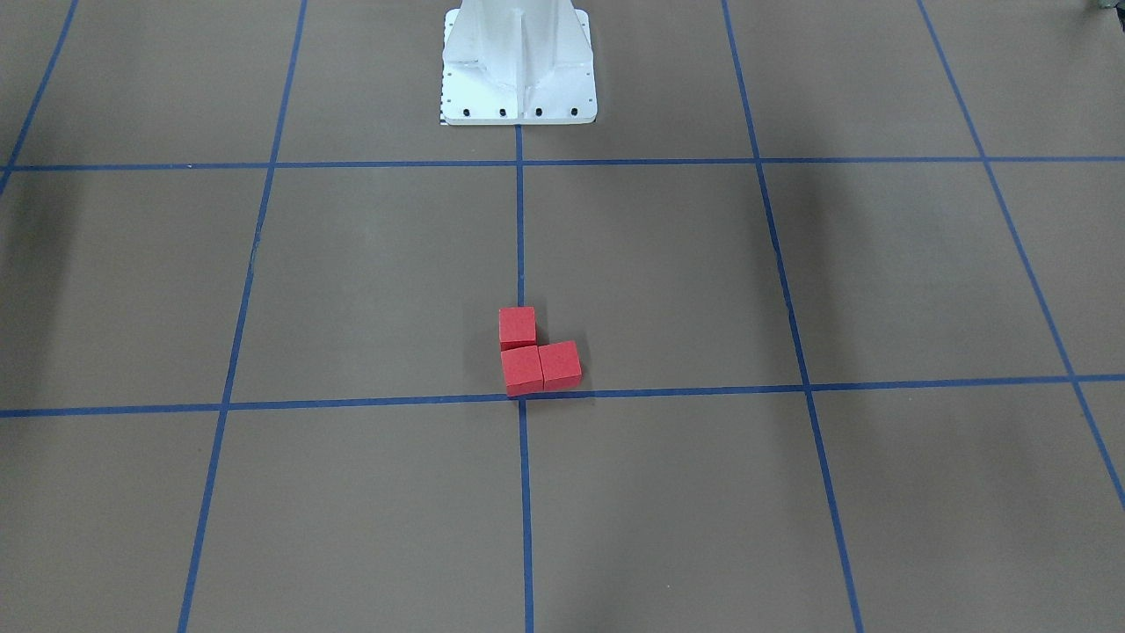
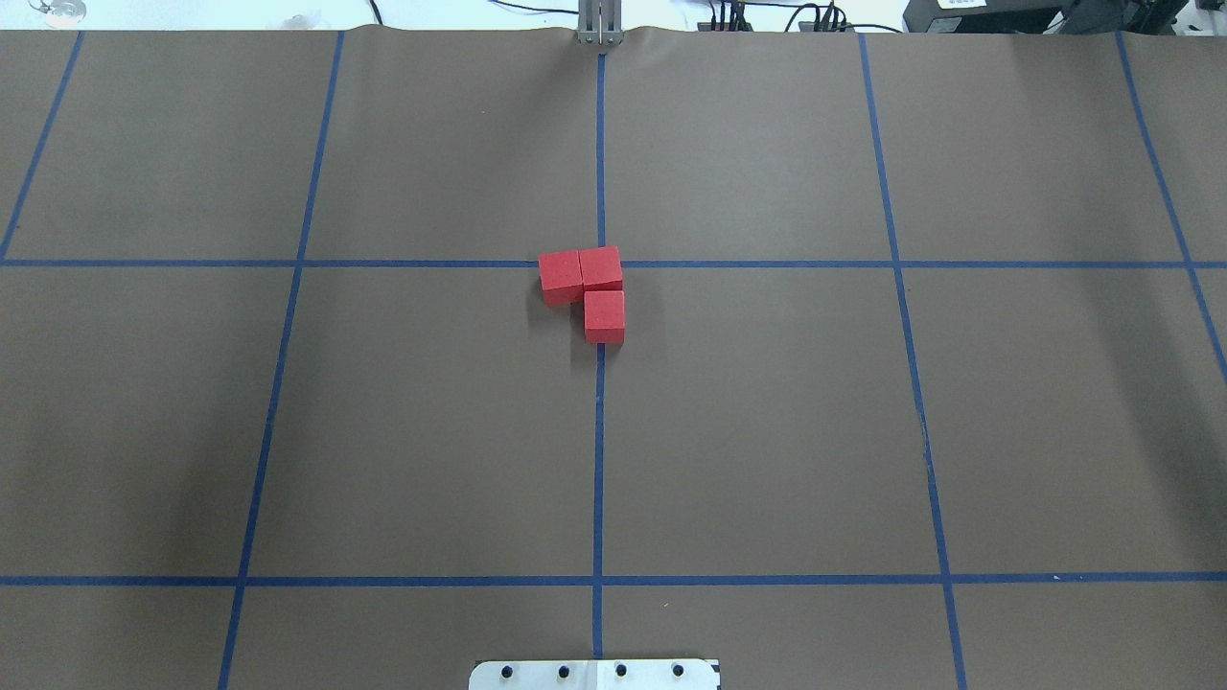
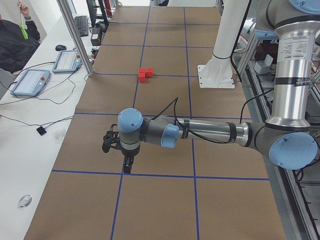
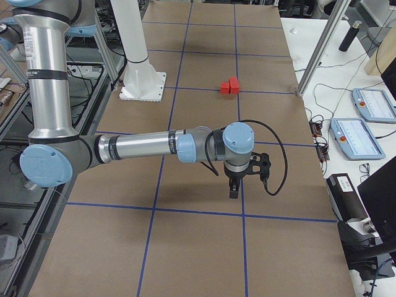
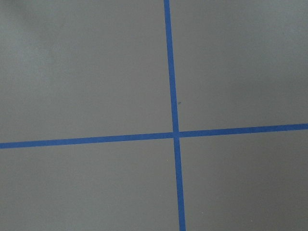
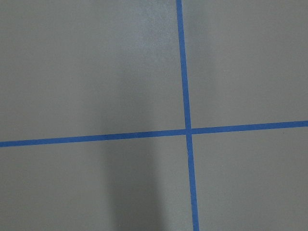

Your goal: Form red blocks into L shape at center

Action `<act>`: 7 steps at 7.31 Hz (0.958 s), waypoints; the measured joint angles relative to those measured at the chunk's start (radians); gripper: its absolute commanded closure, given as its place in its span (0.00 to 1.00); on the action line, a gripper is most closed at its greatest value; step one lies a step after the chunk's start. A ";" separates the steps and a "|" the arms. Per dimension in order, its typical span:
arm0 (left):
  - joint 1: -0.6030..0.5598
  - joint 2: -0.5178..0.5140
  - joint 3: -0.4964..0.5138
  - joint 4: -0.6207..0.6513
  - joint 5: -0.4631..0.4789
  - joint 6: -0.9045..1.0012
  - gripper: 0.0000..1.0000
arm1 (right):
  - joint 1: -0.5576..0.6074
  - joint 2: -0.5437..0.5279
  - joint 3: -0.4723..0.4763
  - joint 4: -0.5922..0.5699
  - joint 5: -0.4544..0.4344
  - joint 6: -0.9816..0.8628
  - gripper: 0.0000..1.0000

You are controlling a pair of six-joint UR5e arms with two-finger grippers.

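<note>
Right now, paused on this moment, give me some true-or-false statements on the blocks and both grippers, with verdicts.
1. The red blocks form an L. True.
2. One block is stacked on another. False: all three lie flat on the brown paper.
3. The corner block of the L sits at the center tape crossing. True.
4. The left gripper holds a block. False: it hangs over another tape crossing, far from the blocks, and all three are on the table.
5. The right gripper hovers over the L. False: it is well away, toward the table's other end.
</note>
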 measured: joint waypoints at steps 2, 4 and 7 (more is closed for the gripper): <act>0.000 0.002 -0.004 0.011 -0.001 -0.001 0.00 | 0.001 -0.001 -0.001 -0.006 0.002 0.002 0.01; 0.000 0.003 -0.003 0.013 0.000 -0.002 0.00 | 0.001 -0.007 -0.005 -0.007 -0.001 0.005 0.01; 0.000 0.003 -0.001 0.012 0.001 -0.001 0.00 | -0.001 -0.025 -0.017 -0.001 -0.007 0.002 0.01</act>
